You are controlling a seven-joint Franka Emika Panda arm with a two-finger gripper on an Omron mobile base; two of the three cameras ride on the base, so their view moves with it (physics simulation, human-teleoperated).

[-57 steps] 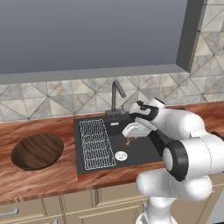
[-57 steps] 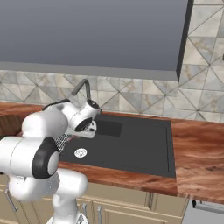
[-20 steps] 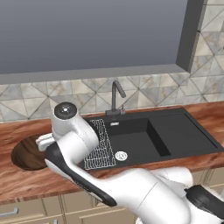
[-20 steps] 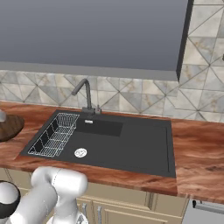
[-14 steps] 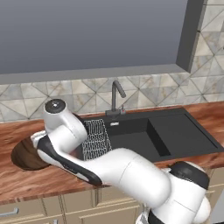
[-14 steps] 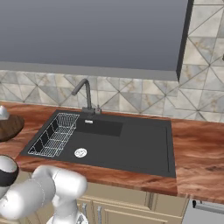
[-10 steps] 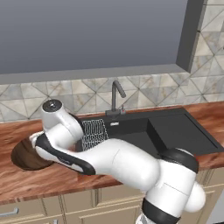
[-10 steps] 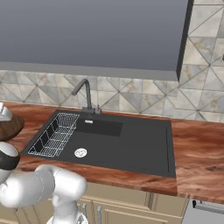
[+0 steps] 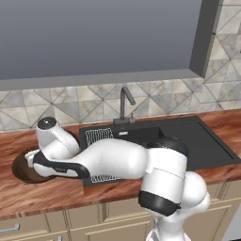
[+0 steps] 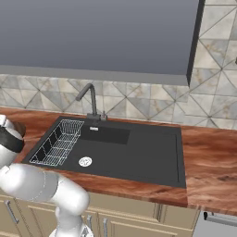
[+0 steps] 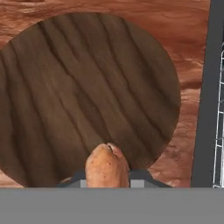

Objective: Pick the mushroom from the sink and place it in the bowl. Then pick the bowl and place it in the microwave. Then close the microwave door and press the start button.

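Observation:
The mushroom (image 11: 106, 166), a reddish-brown lump, is pinched between my gripper's (image 11: 107, 174) dark fingertips at the bottom of the hand view. Just beyond it lies the bowl (image 11: 83, 96), wide, shallow and of dark grained wood, with nothing inside. In the left base view my arm stretches far left across the counter, and the gripper (image 9: 31, 160) hangs over the bowl (image 9: 22, 170), covering its right part. The black sink (image 10: 134, 155) lies to the right of the bowl. The microwave is out of view.
A wire rack (image 10: 56, 142) sits in the sink's left side, with a round white drain strainer (image 10: 85, 161) beside it and a dark tap (image 10: 91, 101) behind. The sink's black rim (image 11: 202, 109) runs down the right of the hand view. Wooden counter (image 10: 208, 157) surrounds everything.
My arm has swung from the sink leftward across the counter and now holds the mushroom over the bowl. The sink and the bowl have not moved.

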